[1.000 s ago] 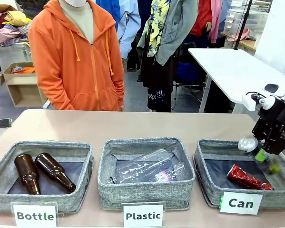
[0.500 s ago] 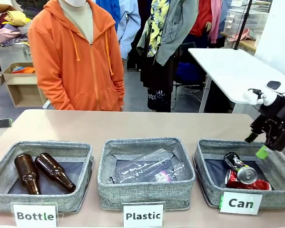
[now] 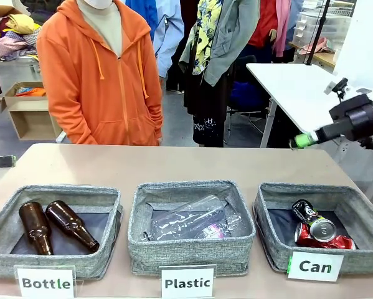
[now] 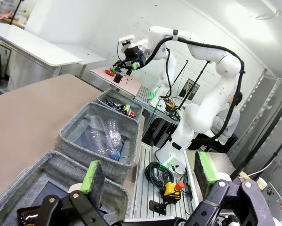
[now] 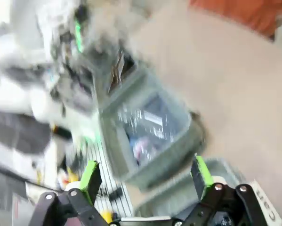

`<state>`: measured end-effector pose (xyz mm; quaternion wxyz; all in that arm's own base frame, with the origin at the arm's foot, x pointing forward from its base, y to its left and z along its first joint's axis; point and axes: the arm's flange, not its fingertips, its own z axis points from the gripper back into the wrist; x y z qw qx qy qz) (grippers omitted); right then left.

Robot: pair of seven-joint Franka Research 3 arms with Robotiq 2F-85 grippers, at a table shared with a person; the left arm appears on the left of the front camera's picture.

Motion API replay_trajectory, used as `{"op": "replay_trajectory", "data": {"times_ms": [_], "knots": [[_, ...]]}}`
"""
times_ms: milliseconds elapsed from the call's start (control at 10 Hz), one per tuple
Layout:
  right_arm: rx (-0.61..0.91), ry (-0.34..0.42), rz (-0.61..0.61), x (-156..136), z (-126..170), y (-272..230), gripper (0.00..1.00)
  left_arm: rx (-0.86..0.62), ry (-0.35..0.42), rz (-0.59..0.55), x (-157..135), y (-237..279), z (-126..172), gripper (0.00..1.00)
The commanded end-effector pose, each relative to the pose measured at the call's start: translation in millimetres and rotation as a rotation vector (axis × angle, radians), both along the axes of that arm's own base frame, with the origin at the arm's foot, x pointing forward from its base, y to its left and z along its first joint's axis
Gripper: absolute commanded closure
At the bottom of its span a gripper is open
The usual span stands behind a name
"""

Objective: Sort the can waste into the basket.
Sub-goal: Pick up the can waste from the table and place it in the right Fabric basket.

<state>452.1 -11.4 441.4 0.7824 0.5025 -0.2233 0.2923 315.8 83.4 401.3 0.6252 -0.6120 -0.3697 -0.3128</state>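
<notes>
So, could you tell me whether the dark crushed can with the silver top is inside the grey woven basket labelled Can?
Inside: the dark crushed can lies within the basket, resting on the flattened red can.

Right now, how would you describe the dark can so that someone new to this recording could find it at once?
Three grey fabric bins line the near table edge; take the one labelled "Can", on the robot's right. Two crushed cans lie in it, and the dark can is the black one with a silver top, resting on the flattened red can.
</notes>
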Motion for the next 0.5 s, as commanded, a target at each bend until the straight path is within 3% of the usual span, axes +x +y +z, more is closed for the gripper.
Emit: {"op": "replay_trajectory", "data": {"times_ms": [0,100,200,400], "knots": [[0.315,0.102,-0.377,13.5,-4.5,1.8,0.00,-0.014,0.005,0.020,-2.5,-7.5,3.4,0.00],[0.349,0.153,-0.363,19.7,-8.9,2.9,0.00,-0.014,0.005,0.020,-2.5,-7.5,3.4,0.00],[0.107,0.062,-0.114,9.4,-3.9,-4.7,0.00,-0.014,0.005,0.020,-2.5,-7.5,3.4,0.00],[0.107,0.062,-0.114,9.4,-3.9,-4.7,0.00,-0.014,0.005,0.020,-2.5,-7.5,3.4,0.00]]}}
